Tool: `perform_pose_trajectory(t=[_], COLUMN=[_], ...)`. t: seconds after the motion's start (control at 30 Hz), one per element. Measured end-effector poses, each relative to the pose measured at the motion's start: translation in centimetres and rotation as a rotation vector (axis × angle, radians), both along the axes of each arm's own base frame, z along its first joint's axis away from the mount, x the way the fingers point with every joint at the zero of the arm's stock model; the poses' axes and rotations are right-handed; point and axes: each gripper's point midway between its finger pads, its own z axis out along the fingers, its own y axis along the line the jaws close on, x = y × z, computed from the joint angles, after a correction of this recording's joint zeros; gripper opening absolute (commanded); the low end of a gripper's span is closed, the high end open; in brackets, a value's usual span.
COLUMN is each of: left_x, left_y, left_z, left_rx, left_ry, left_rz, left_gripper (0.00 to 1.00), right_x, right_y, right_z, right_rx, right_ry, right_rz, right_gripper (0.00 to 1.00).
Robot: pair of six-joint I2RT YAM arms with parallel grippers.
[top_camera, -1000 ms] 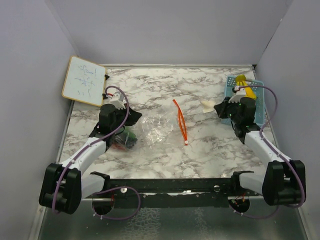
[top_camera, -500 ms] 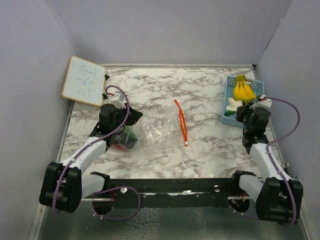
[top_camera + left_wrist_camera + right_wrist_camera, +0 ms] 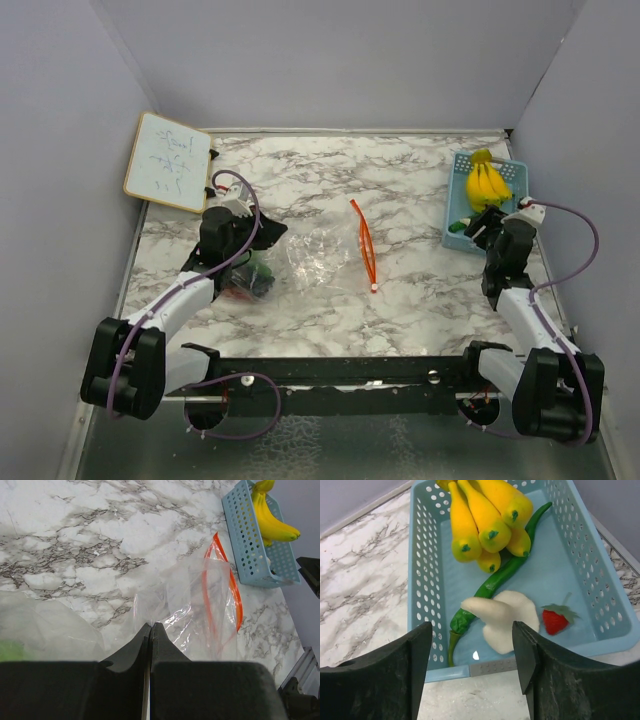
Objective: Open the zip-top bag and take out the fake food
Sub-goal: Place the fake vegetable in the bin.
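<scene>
Left claw (image 3: 150, 630) is clamped shut on the clear plastic zip-top bag (image 3: 200, 605), whose orange zip mouth (image 3: 365, 245) runs 12 to 6 o'clock and faces 3. Dark red and green toy food (image 3: 255, 280) lies inside at the bag's 9 o'clock end. Right claw (image 3: 470, 635), jaws apart over the light-blue slotted basket (image 3: 415, 580), hangs well apart at 3 o'clock.

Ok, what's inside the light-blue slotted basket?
A yellow banana bunch, a long green bean-like piece, a white mushroom-shaped piece and a red strawberry. Anything under the bananas is hidden.
</scene>
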Motion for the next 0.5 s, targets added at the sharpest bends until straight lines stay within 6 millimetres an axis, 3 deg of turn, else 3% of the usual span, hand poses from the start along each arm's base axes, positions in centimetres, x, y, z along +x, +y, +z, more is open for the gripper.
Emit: perform_pose_trajectory(t=[0.3,0.4,0.5], left_x=[1.0,2.5,5.4], left_y=[0.6,1.5,2.7], left_z=[-0.4,-0.2,1.5], left_rx=[-0.003,0.001,-0.008], left_ry=[0.012,0.015,-0.007], left_rz=[0.061,0.123,0.182], left_gripper=[0.0,0.0,0.0], right_x=[0.2,0.3,0.4], right_y=[0.9,1.5,2.1], right_z=[2.3,2.9,2.9], right_rx=[-0.044,-0.053,-0.058], right_ry=[-0.067,-0.087,-0.089], right_rz=[0.076,0.114,0.151], right_gripper=[0.63,0.61,0.61])
